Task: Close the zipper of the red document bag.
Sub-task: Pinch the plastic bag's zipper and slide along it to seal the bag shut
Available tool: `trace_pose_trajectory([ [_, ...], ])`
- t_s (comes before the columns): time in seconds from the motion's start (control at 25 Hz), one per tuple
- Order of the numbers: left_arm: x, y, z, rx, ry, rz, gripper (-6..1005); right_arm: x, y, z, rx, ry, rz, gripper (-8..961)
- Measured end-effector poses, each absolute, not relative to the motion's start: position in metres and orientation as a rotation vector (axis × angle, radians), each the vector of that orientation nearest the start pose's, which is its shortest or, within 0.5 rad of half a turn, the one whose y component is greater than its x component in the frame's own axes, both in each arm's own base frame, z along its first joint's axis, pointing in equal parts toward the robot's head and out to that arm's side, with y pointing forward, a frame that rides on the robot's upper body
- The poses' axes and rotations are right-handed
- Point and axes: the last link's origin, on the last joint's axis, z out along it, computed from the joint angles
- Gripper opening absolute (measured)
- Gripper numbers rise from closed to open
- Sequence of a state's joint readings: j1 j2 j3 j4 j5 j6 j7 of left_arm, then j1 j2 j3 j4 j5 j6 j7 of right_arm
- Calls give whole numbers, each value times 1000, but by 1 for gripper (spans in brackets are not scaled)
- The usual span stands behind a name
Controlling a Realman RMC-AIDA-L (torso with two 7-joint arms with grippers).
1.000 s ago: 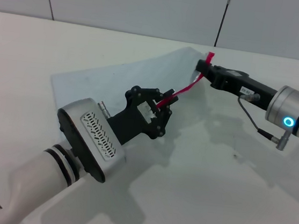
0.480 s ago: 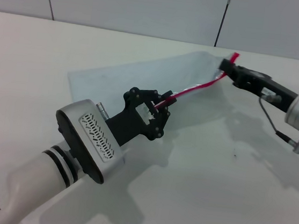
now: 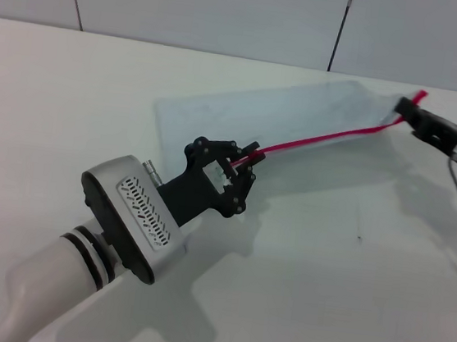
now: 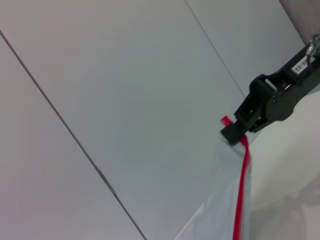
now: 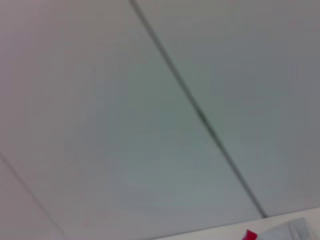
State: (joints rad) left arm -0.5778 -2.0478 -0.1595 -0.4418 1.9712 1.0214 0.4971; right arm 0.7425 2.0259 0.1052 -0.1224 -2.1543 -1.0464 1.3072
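The red document bag [image 3: 285, 111] lies stretched across the white table, a translucent pale pouch with its red zipper [image 3: 331, 136] along the near long edge. My left gripper [image 3: 245, 158] is shut on the zipper at its near end. My right gripper [image 3: 408, 110] is shut on the bag's far right corner, where a red tab sticks up. The left wrist view shows the zipper [image 4: 243, 190] running up to the right gripper [image 4: 231, 133], with the bag [image 4: 215, 220] beside it. In the right wrist view only a red tip of the zipper [image 5: 250, 235] shows.
The white table [image 3: 348, 284] spreads in front and to the right of the bag. A tiled wall [image 3: 231, 6] rises behind it. My left arm's grey wrist housing [image 3: 133, 214] sits low over the table near the front left.
My right gripper has moved far to the right with the bag's corner. The bag has slid right through the left gripper, which stayed almost in place, and the zipper now runs long and straight.
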Motion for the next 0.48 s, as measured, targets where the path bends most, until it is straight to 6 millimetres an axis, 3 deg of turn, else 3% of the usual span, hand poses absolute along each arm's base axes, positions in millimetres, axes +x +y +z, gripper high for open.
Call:
trace_pose_trajectory([
  [0.48, -238, 318, -115, -2121, 152, -441, 81, 313, 394, 3, -1845, 1218, 931, 72],
])
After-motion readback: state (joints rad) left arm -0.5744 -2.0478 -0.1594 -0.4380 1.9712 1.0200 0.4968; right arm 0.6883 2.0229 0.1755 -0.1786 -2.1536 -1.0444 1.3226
